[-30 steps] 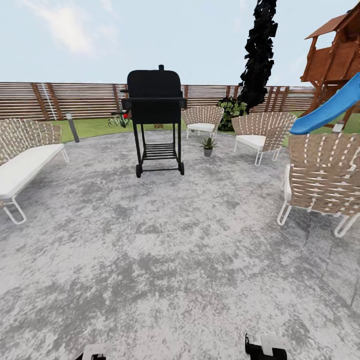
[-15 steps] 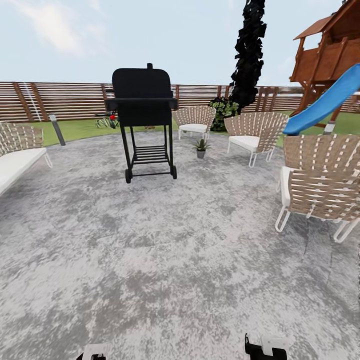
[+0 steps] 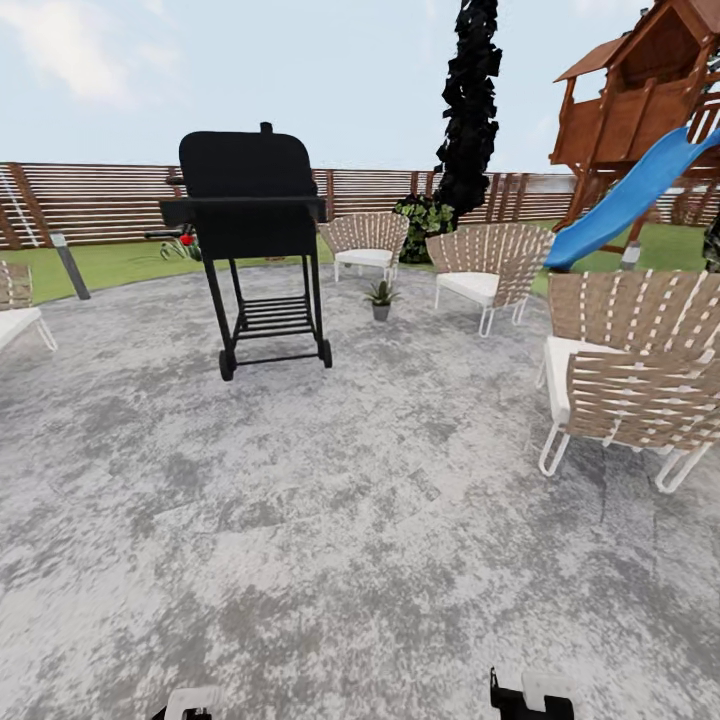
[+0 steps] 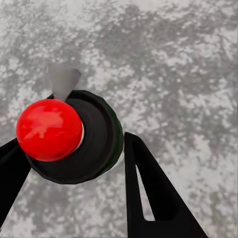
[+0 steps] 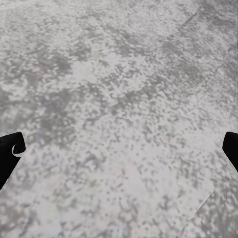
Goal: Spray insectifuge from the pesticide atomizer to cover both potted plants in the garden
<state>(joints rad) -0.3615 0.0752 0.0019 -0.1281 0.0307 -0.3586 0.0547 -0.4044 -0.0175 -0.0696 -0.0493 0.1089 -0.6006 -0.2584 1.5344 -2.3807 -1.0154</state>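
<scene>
Seen from above in the left wrist view, the pesticide atomizer (image 4: pixel 79 141) is a dark round body with a red cap and a grey trigger tab. My left gripper (image 4: pixel 72 146) is shut on it, one black finger on each side. My right gripper (image 5: pixel 121 148) is open over bare speckled patio, its fingertips (image 5: pixel 11 148) far apart. One potted plant (image 3: pixel 381 297), a small green rosette in a grey pot, stands far ahead on the patio (image 3: pixel 330 480), between the grill and the chairs. More low green leaves (image 3: pixel 180 246) show on the lawn behind the grill.
A black wheeled grill (image 3: pixel 250 240) stands ahead left. Woven chairs sit at the back (image 3: pixel 366 242) (image 3: pixel 488 262) and close on the right (image 3: pixel 630 375). A bench end (image 3: pixel 15 300) is at the left edge. A slat fence (image 3: pixel 90 200), a dark tree (image 3: pixel 466 100) and a playhouse slide (image 3: pixel 630 195) lie beyond.
The whole head view has shifted left, so the camera has turned right: the grill, chairs and plant sit further left and the bench has nearly left the picture. The arms look unchanged.
</scene>
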